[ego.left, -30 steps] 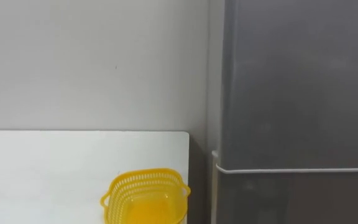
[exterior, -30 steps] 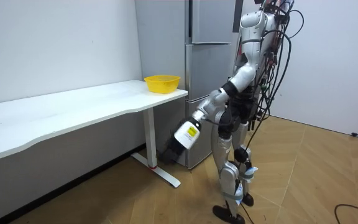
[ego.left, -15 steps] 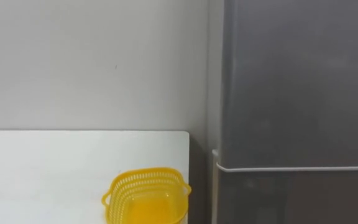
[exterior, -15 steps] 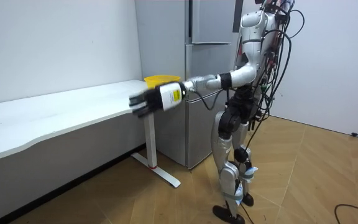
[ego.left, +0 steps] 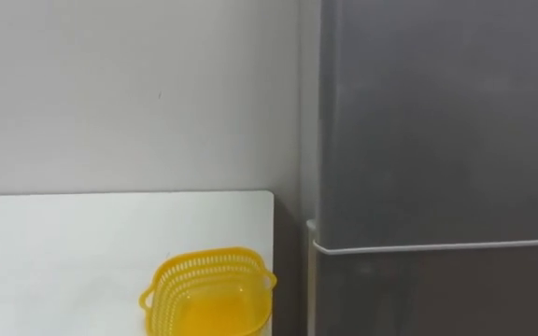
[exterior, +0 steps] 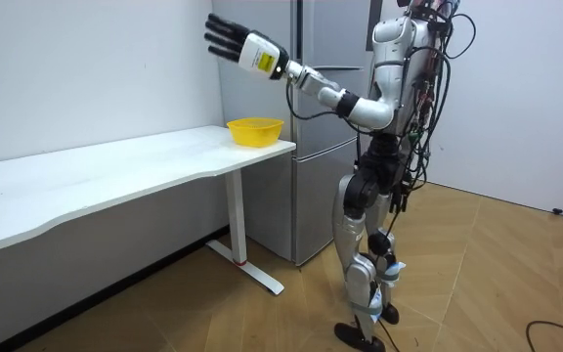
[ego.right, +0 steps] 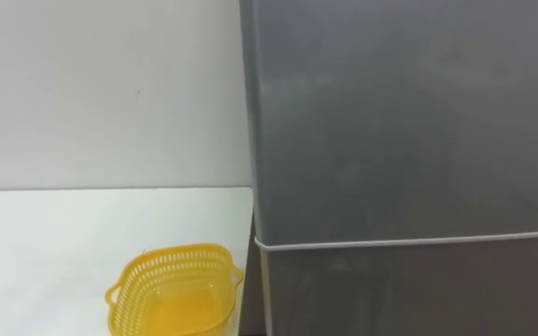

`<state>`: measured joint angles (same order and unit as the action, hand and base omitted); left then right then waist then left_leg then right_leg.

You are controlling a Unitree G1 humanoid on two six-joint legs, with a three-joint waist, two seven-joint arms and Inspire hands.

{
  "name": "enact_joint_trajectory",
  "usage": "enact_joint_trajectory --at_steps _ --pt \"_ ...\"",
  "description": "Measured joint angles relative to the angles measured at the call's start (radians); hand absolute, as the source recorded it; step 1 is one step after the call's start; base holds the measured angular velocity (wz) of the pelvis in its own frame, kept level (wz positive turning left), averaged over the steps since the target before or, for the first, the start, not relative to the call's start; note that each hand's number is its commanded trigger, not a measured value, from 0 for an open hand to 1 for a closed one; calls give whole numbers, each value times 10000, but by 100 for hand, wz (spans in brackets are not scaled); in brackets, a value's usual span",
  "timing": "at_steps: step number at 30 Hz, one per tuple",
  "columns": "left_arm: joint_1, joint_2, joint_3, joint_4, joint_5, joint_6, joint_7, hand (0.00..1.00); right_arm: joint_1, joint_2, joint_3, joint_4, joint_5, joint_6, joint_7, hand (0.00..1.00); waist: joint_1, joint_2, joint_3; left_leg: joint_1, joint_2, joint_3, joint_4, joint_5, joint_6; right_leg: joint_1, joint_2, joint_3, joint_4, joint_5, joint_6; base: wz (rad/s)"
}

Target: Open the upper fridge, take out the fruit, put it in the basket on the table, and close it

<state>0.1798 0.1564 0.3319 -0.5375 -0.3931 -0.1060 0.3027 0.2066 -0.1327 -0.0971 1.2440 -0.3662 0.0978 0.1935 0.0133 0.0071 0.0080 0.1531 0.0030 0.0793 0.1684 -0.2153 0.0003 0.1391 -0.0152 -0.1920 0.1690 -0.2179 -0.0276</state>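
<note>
Your left hand (exterior: 231, 41) is up high now. Its fingers are straight and spread, and it holds nothing. A second ago it hung low by the robot's leg. Then it swung out flat over the bench (ego.left: 82, 233). Now it is lifted to about the height of the upper door (ego.left: 437, 121) of the fridge (exterior: 262, 176).

That looks like the start of a reach for the door. The hand is still off to the side, above the bench end, and nothing touches the door yet. All the doors are shut, just as before, so the real work has not begun. The thing you must fetch is hidden behind that upper door, and you cannot see it.

Now count. There is one fridge, with three doors: the upper door, the middle door and the lower door (ego.left: 437, 294). There is one yellow basket (ego.left: 208, 289), sitting on the bench corner next to the fridge, and it looks empty. There is one white bench.
</note>
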Motion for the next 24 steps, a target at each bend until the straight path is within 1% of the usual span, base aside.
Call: enact_joint_trajectory --at_steps 1,2,3,4,6,7,9,10,12,18,24 --pt "-65 43 -149 -81 -148 13 -261 0 -45 0 0 55 -2 18 1 0 -33 -17 -4 -13 0 4 -1 0 0 -13 1 0 -1 0 0 0" --pt "-197 132 -399 -183 -398 97 -775 0 -143 -2 -1 151 -4 49 -4 0 -64 -13 -31 -16 2 7 -1 0 0 -22 3 19 0 1 -2 -4" --pt "-275 218 -587 -204 -508 181 -1260 0 -195 -3 -1 210 -8 50 -10 0 -109 -9 -32 -12 2 -3 -1 0 0 -25 3 30 2 1 -2 -7" --pt "-310 237 -663 -204 -507 237 -1480 0 -204 -2 -2 218 -9 51 -8 0 -131 -8 -31 -10 2 -1 -1 0 0 -26 3 35 5 2 -4 -8" --pt "-359 239 -861 -205 -567 468 -2309 0 -252 -8 -2 218 -17 65 20 0 -209 96 -64 -22 1 10 -1 0 0 -39 6 76 16 6 -9 -8" --pt "-375 244 -890 -209 -600 550 -2486 0 -277 -15 -2 218 -18 75 38 0 -216 109 -67 -28 1 12 -1 0 0 -50 10 97 16 6 -9 -8" --pt "-433 352 -988 -215 -778 767 -3041 0 -293 -43 17 222 -10 137 69 0 -299 147 -72 -35 2 10 -1 0 0 -77 17 132 15 6 -9 -7" --pt "-475 389 -987 -214 -784 823 -3165 0 -287 -44 40 225 -1 138 68 0 -322 152 -74 -34 3 10 -2 0 -1 -76 17 131 16 6 -9 -4" --pt "-796 620 -997 -214 -859 1009 -3604 0 -294 -62 73 221 -8 137 58 0 -365 157 -74 -32 6 9 -2 0 0 -93 22 161 25 7 -10 -5" --pt "-1578 984 -992 -247 -1028 1127 -4572 0 -281 -96 68 27 -71 146 15 0 -370 170 -80 -7 4 9 -5 0 0 -118 37 283 43 7 -11 -7" --pt "-1768 997 -997 -283 -1061 1319 -5379 0 -293 -142 49 -34 -305 183 16 0 -384 206 -88 -39 2 40 -4 -1 0 -133 23 279 36 7 -11 0"
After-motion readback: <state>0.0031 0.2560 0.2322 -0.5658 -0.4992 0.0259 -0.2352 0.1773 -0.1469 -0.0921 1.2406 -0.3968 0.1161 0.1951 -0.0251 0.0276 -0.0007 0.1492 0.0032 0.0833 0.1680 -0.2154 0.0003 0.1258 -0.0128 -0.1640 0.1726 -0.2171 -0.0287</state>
